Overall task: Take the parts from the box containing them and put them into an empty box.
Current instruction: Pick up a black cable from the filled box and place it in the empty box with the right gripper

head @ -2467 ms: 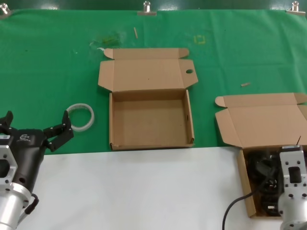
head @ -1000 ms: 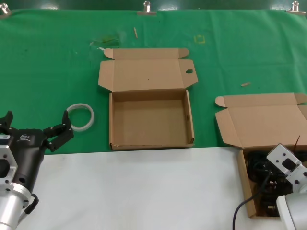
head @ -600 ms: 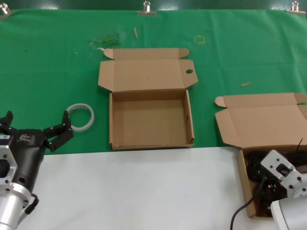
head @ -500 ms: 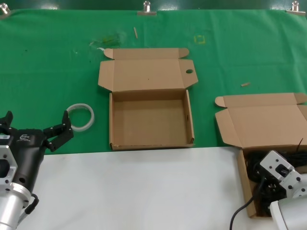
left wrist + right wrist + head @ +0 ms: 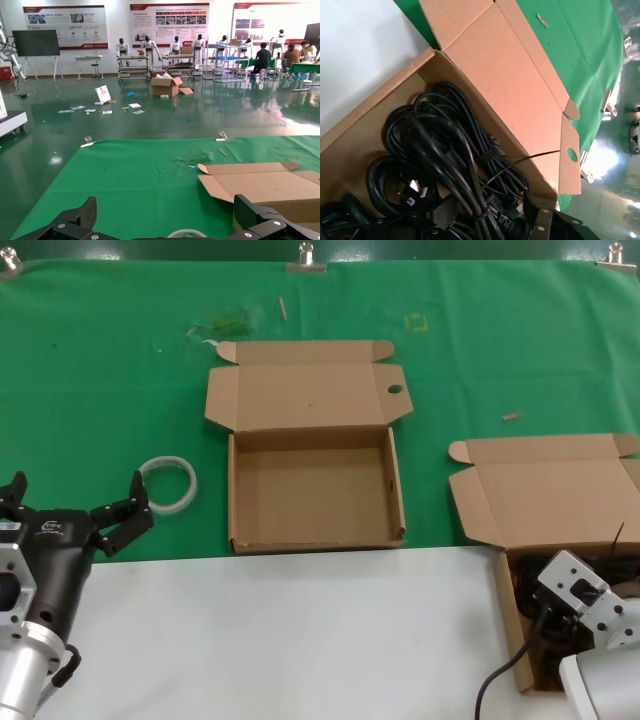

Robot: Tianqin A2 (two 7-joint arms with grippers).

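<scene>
Nearest the robot, the right gripper (image 5: pixel 585 610) sits low over the shallow brown cardboard box holding the cords (image 5: pixel 512 625), at the right edge of the white worktop (image 5: pixel 300 630). In the head view only the silver wrist body and its cable show, so whether its fingers are apart or together cannot be told; the right wrist view shows just a dark part of the gripper (image 5: pixel 547 222) at the frame's edge, close above the cords. Inside that box lie the black bundled power cords (image 5: pixel 445 150), glossy cable tied in long coils, heaped against one another and filling the floor of the box, with a plug (image 5: pixel 412 192) showing among them. A thin black tie end sticks up past the box's lid (image 5: pixel 550 490), which lies opened flat on the green cloth (image 5: pixel 100 370).

On the other side, the left gripper (image 5: pixel 75 502) hangs parked at the front left, its black fingers (image 5: pixel 125 515) spread wide apart and holding nothing. Just beyond it a translucent white tape ring (image 5: pixel 168 485) lies on the cloth.

Farther back, in the middle, stands the empty rectangular brown cardboard box (image 5: pixel 315 495), well apart from the full one, its lid folded back with a round hole (image 5: pixel 394 390) in the right side flap.
</scene>
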